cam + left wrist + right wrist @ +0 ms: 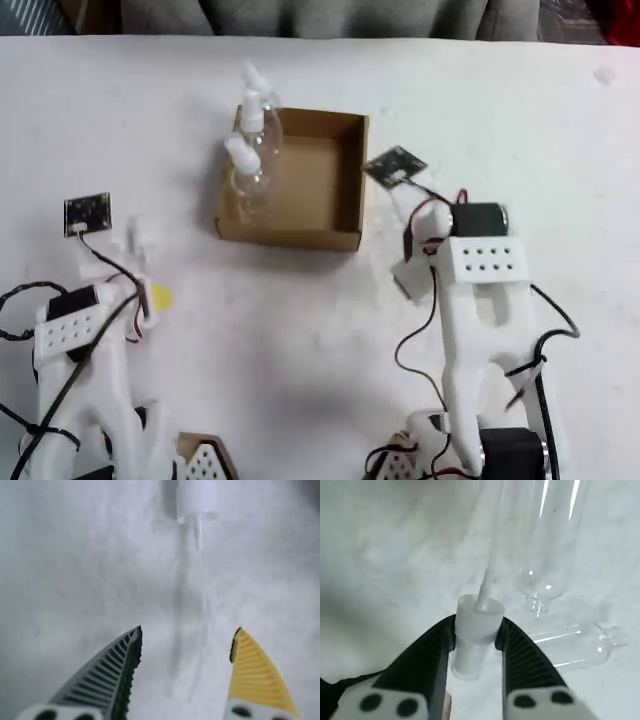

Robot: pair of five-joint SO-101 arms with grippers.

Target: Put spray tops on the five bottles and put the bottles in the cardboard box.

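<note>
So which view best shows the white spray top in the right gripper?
The right wrist view: the white plastic spray top sits close up, clamped in the right gripper, thin tube pointing away. In the high view the right arm hides it. The left wrist view has a different spray top, on the table.

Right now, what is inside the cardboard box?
Three bottles, with spray tops, at the cardboard box's left side in the high view. The rest looks bare; the near wall covers the front strip.
</note>
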